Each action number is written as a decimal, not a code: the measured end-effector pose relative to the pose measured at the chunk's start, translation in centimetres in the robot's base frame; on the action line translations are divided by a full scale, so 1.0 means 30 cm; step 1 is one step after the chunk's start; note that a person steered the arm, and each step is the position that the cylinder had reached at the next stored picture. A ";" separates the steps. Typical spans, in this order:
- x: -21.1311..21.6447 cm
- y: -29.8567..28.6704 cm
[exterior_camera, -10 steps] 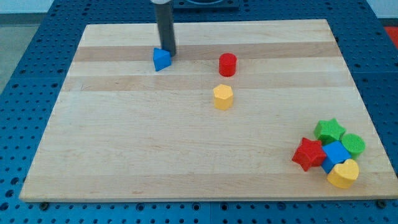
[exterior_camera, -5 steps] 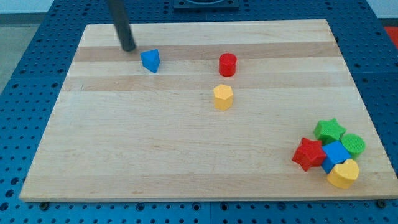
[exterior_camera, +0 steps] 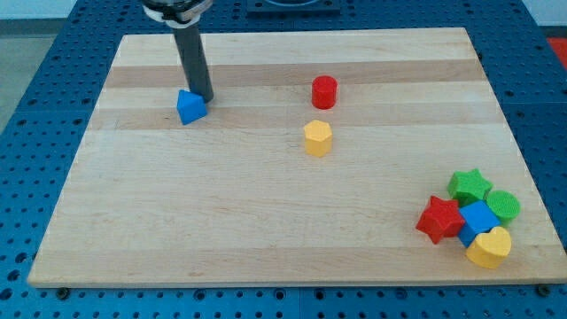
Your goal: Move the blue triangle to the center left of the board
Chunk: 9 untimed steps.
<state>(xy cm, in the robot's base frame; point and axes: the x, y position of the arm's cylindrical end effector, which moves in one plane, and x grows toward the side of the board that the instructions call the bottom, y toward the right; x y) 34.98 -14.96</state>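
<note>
**Rod tip pressed against blue triangle, upper left of board**

Pale wooden board (exterior_camera: pixel 266 221) with lengthwise grain and darker stripes, laid on a blue perforated table (exterior_camera: pixel 27 133). Small matte plastic blocks on top, all with slightly ribbed, printed-looking faces.

Blue triangle (exterior_camera: pixel 190 107), a small wedge-shaped plastic block, sitting in the upper left part of the board, above the centre-left area. Straight dark smooth rod (exterior_camera: pixel 192 58) coming down from the view's top; my tip (exterior_camera: pixel 203 96) touching the triangle's upper right edge. No jaws on this arm: nothing gripped, only contact at the rod's end.

Red plastic cylinder (exterior_camera: pixel 324 91) near the top middle, yellow plastic hexagonal block (exterior_camera: pixel 317 138) just below it, both well apart from the triangle.

Tight cluster at the lower right corner: green plastic star (exterior_camera: pixel 469 186), green plastic cylinder (exterior_camera: pixel 504 206) with ridged side, red plastic star (exterior_camera: pixel 439 220), blue plastic cube (exterior_camera: pixel 479 219), yellow plastic heart (exterior_camera: pixel 490 248), each touching or nearly touching a neighbour.
</note>
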 end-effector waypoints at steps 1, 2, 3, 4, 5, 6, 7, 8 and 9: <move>0.062 -0.092; 0.140 -0.184; 0.163 -0.178; 0.140 -0.044; 0.312 -0.013; 0.332 -0.014; 0.365 -0.014; 0.336 -0.032; 0.283 -0.076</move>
<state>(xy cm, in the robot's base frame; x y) 43.46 -17.23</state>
